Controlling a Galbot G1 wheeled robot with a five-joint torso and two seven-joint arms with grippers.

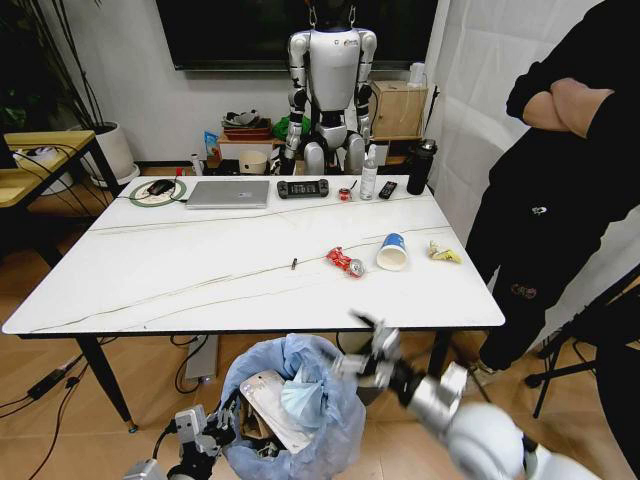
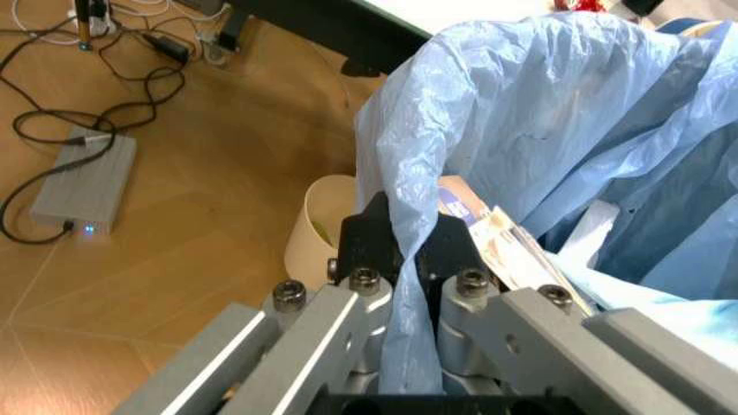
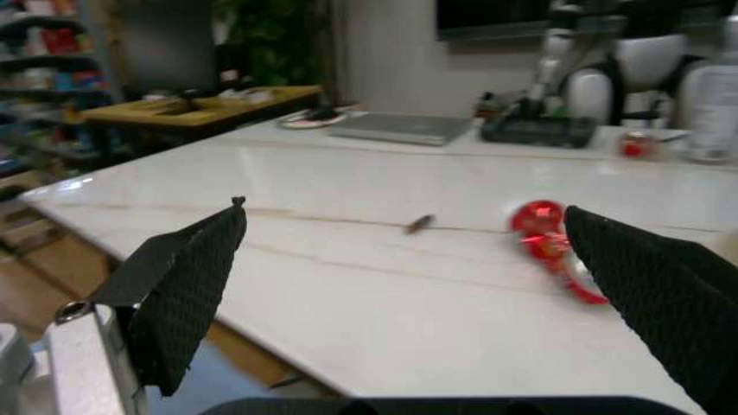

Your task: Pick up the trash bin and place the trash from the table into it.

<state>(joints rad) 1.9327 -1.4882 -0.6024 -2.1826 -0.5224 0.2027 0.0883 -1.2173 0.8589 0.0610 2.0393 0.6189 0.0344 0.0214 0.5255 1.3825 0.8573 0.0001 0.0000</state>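
White marble-look table [image 1: 200, 270] spanned the room before a parked humanoid. At lower left, the left gripper [image 2: 398, 259] was clamped on the blue bag rim of the trash bin [image 1: 290, 405], held below the table's near edge. Rightward, the right gripper [image 1: 372, 352] hung with its jaws apart at that edge; the crushed red can [image 3: 554, 246] lay just beyond it, nearer this arm, with the paper cup [image 1: 392, 252] farther right.

No text, label or number is legible (anywhere on view).

Light-blue trash bin [image 1: 300, 400], red can [image 1: 346, 262], white dark-veined table [image 1: 180, 270].
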